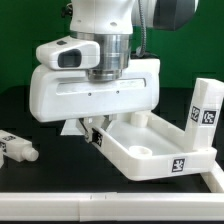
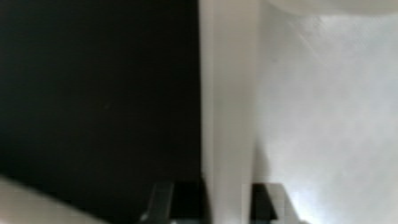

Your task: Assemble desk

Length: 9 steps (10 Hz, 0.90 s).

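White plastic rimmed rectangular desk panel (image 1: 160, 152) is held above the table, long axis running off from my gripper (image 1: 95, 131) toward exterior view's right. Jaws straddle panel's near rim wall (image 2: 228, 100); clamped. Upright white post leg (image 1: 205, 115) at panel's far corner.

- The arm (image 1: 100, 15): a glossy white, rounded shell, with a dark grey joint cover (image 1: 175, 15) at the exterior view's right.
- A ribbed, grey metal flange (image 1: 110, 58) under the wrist.
- A white camera housing (image 1: 68, 55) with a dark oval window beside the flange.
- The claw (image 1: 92, 133): a broad, white, box-shaped body and two slim dark fingers (image 2: 164, 205), which are blurred in the wrist view.
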Motion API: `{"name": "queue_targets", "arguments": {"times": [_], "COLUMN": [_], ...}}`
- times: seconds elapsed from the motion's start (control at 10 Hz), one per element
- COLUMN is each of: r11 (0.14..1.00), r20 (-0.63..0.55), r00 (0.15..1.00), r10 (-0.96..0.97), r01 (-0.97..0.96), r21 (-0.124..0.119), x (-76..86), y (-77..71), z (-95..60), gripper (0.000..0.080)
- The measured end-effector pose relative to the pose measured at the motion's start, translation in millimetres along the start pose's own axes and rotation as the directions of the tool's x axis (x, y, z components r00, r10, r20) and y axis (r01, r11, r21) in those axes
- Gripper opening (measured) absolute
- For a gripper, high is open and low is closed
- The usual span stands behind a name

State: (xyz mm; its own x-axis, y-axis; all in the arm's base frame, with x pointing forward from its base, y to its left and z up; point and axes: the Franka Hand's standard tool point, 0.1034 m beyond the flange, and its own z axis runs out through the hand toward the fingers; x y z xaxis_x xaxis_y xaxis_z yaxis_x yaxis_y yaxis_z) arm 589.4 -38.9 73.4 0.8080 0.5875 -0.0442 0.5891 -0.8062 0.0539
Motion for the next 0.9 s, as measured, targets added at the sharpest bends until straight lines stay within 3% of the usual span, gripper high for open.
{"name": "queue_targets", "arguments": {"times": [0.2,0.3,0.6,0.7,0.9], "r11": [0.976,0.947,0.886,0.834,0.675], "r20": [-0.002,0.001,0.042,0.060,0.074], "r00": [0.976,0.948,0.888,0.837,0.676], "r10": [-0.216,-0.318,-0.458,-0.545,-0.733], "r01": [0.216,0.317,0.460,0.548,0.737], "r21": [-0.034,-0.059,-0.063,-0.062,-0.045], "x": [38.0,41.4,32.0,33.1,49.8], "y": [1.6,-3.2,4.8,4.9,-1.0], "z": [-7.2,-6.9,-3.5,-2.0,6.6], "gripper": [0.0060,0.0060,0.0060,0.0060,0.0060]}}
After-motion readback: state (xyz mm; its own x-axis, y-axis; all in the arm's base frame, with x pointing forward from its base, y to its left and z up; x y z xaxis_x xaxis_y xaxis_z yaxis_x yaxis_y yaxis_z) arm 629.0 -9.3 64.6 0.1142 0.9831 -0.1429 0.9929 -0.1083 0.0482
